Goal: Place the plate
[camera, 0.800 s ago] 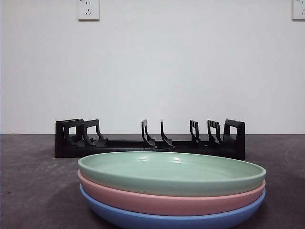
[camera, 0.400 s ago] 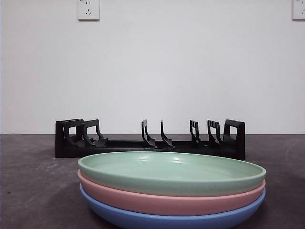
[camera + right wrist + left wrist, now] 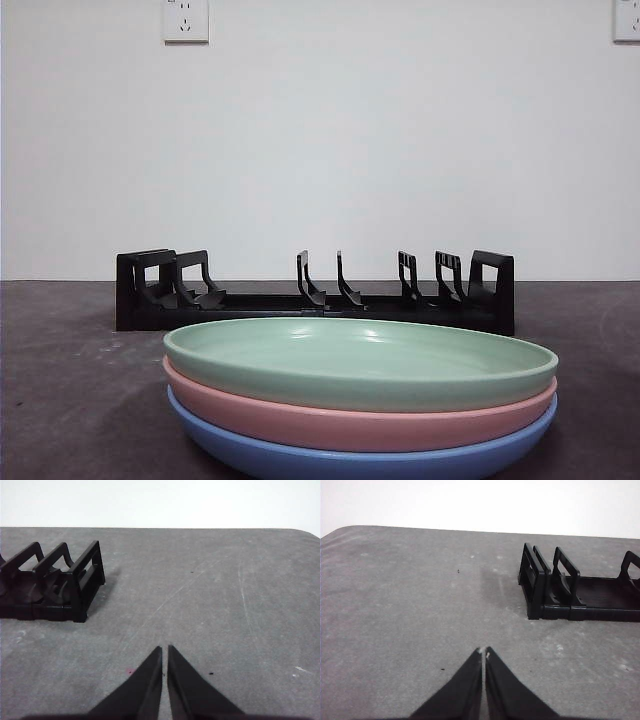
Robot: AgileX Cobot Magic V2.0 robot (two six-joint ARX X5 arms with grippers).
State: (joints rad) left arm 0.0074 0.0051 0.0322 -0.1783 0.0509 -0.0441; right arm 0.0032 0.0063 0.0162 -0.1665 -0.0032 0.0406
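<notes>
— What lies closest to you?

— Under both my hands, only bare bench (image 3: 395,605): grey, matte, scuffed with pale scratches and a few dark specks. My left hand (image 3: 483,653) hangs over it with its two black jaws pressed together, gripping nothing. My right hand (image 3: 164,650) is the same, jaws closed tip to tip, with a small pink speck on the bench just beside it.

— And the plates?

— Neither wrist camera catches them. From the front they sit nearest the low camera, stacked three high: a green plate (image 3: 360,362) on top, a pink plate (image 3: 360,418) under it, a blue plate (image 3: 360,455) at the bottom, resting flat on the bench. Neither of my hands is near the stack in that view.

— What is beyond them?

— A black plate rack (image 3: 315,295), lying long across the bench behind the stack, its upright dividers holding no plates. Its one end sits ahead of my left hand, off toward my right one; its other end sits ahead of my right hand, off toward my left.

— And the room?

— A plain white wall (image 3: 320,150) past the bench edge, with a white socket (image 3: 186,20) high up and part of a second socket (image 3: 627,20) at the far corner.
</notes>
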